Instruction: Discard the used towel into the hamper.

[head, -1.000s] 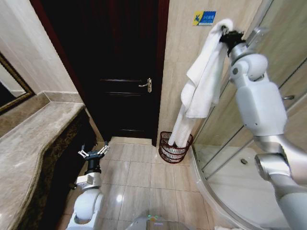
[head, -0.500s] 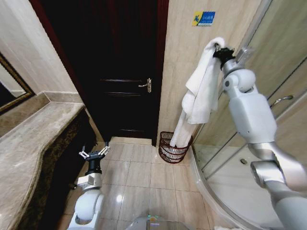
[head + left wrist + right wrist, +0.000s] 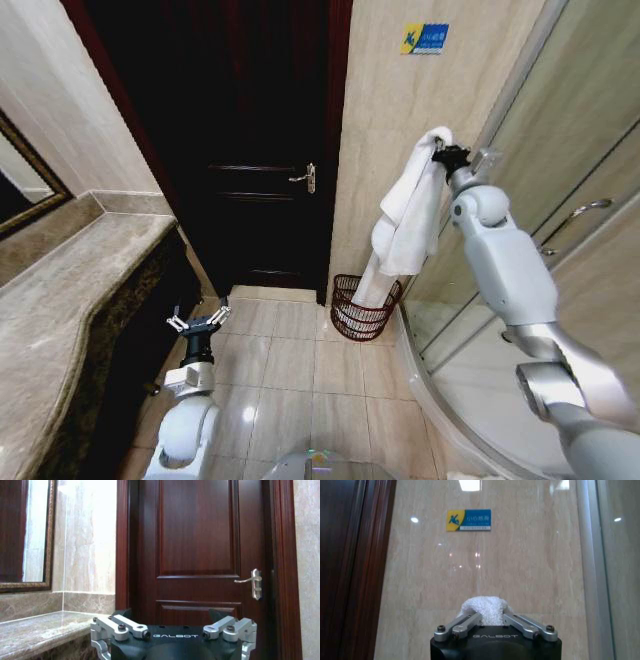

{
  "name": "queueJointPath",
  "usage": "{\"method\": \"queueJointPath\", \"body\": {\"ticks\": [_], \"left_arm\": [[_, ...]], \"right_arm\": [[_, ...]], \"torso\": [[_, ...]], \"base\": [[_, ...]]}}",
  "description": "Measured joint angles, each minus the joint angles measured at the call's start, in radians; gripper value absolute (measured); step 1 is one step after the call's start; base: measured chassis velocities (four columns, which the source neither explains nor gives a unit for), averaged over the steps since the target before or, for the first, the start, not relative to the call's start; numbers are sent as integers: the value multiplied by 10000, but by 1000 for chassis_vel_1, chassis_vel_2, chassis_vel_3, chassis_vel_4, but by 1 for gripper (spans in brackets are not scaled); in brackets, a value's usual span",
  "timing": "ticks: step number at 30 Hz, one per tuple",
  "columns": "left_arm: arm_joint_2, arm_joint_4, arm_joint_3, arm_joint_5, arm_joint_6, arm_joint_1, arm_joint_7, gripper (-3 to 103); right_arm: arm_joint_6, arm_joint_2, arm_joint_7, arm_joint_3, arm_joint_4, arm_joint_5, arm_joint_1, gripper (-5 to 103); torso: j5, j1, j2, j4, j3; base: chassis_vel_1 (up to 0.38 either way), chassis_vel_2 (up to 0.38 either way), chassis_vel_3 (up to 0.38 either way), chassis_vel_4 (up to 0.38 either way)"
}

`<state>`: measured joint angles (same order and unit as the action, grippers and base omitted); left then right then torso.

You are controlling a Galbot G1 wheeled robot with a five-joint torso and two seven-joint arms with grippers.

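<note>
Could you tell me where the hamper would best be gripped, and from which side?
Probably by the top rim of the hamper, from above on the open floor side. It stands upright with thin open wire walls; the towel held by the right gripper hangs into its wall side.

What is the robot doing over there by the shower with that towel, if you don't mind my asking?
The right tool is shut on the top of a white towel, holding it up beside the tiled wall. The towel hangs down with its lower end already dipping into the hamper on the floor by the dark door. The left tool is open and idle, low near the counter.
</note>
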<state>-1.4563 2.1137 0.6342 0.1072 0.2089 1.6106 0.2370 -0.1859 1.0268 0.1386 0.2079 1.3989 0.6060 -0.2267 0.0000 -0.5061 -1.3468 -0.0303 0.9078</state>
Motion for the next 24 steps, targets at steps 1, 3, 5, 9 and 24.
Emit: {"method": "queueJointPath", "body": {"ticks": [1, 3, 5, 9, 24], "left_arm": [[-8, 0, -6, -1, 1, -2, -1, 100], [-23, 0, -11, -2, 3, -6, -2, 100], [-41, -10, -19, -2, 21, -13, -2, 100], [-64, -31, -72, -2, 13, -12, -5, 100], [-103, 81, -159, -63, -261, 55, -265, 100]], "right_arm": [[0, 15, 8, 23, 56, -3, -90, 3], [0, 30, 32, 37, 122, -11, -188, 3], [-6, 44, 86, 52, 302, -25, -365, 3], [-65, 48, 128, 169, 527, -88, -612, 3], [-205, -303, 275, 678, 763, -84, -1079, 3]], "torso": [[0, 0, 0, 0, 0], [-2, 0, 0, 0, 0], [0, 0, 0, -1, 0], [-1, 0, 0, -2, 0], [0, 0, 0, 1, 0]], "base": [[0, 0, 0, 0], [0, 0, 0, 0], [0, 0, 0, 0], [0, 0, 0, 0], [0, 0, 0, 0]]}}
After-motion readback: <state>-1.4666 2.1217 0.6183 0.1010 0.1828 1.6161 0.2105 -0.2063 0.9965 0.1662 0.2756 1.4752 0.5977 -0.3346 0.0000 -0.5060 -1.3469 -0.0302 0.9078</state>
